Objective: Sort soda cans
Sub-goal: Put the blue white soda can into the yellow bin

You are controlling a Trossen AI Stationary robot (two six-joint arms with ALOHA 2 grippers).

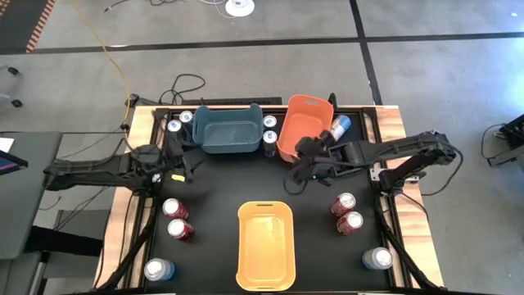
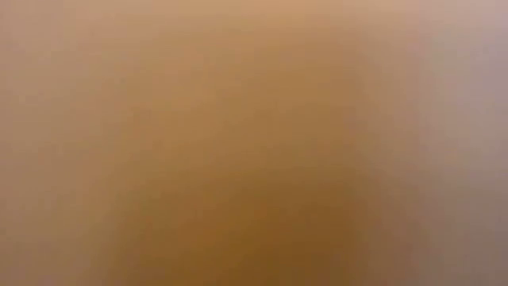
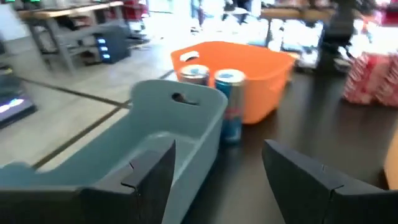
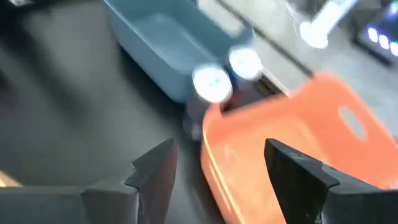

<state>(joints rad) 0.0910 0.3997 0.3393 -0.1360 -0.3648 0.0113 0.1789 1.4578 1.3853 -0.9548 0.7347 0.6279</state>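
1. At the far middle of the tabletop (image 1: 213, 188), between the teal bin (image 1: 227, 129) and the orange bin (image 1: 301, 124), two pale blue cans (image 1: 269, 129) stand upright, touching both bins.
2. The right end effector (image 1: 301, 174), fingers spread and empty, hovers with that pair at about its 11 o'clock and close; the orange bin's wall partly screens them.
3. The left end effector (image 1: 187, 160), also spread and empty, has the same pair at its 2 o'clock, beyond the teal bin.
4. The right arm looks nearer; each can's long axis is vertical, so I'd expect a grip from the side.
5. Other cans sit well apart: red ones (image 1: 346, 213) at right, more at both near corners.
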